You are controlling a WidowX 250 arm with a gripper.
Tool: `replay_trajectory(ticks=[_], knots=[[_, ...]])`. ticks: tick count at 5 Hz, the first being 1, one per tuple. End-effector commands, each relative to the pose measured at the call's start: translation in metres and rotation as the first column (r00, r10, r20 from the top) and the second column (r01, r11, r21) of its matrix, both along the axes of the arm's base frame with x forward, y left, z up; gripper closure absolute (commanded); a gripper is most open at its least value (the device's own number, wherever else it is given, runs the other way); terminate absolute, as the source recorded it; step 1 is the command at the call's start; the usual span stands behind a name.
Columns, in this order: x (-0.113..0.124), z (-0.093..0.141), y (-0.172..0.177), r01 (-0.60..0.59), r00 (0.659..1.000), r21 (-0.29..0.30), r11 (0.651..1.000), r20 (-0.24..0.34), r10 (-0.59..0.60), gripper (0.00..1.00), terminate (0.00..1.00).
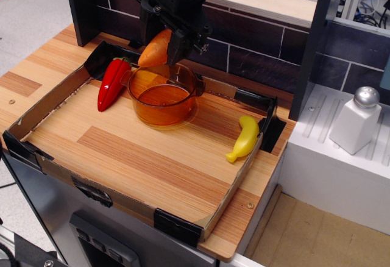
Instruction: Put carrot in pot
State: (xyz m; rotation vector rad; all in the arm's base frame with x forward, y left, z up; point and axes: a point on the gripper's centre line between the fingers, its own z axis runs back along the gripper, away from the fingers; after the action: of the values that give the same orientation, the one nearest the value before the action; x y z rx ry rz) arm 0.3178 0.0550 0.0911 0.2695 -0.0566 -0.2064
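The orange carrot [155, 49] hangs tilted in my gripper [163, 46], which is shut on it. It is held in the air just above the far rim of the amber transparent pot [162, 94]. The pot stands on the wooden board in the far middle of the tray, and I see nothing inside it. The carrot's tapered end points down and left.
A red chili pepper [112, 83] lies left of the pot. A yellow banana [245, 138] lies at the tray's right edge. A low cardboard wall [46, 163] rings the board. A dark brick wall stands behind. A white shaker [356, 121] sits on the right counter.
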Motion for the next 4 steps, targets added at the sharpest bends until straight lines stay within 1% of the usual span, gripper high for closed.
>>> replay_trajectory(ticks=[1,2,3,4], knots=[[-0.009,-0.012,0.021,-0.002,0.999,0.05,0.999,0.043,0.0,1.0,0.0],[-0.014,-0.014,0.02,0.01,0.999,0.045,0.999,0.036,-0.012,0.0,0.0],[-0.012,-0.008,0.021,-0.015,0.999,-0.005,1.0,0.05,0.015,0.0,0.0],[-0.008,0.009,0.02,-0.044,0.996,-0.035,0.998,0.078,0.047,0.0,0.0]])
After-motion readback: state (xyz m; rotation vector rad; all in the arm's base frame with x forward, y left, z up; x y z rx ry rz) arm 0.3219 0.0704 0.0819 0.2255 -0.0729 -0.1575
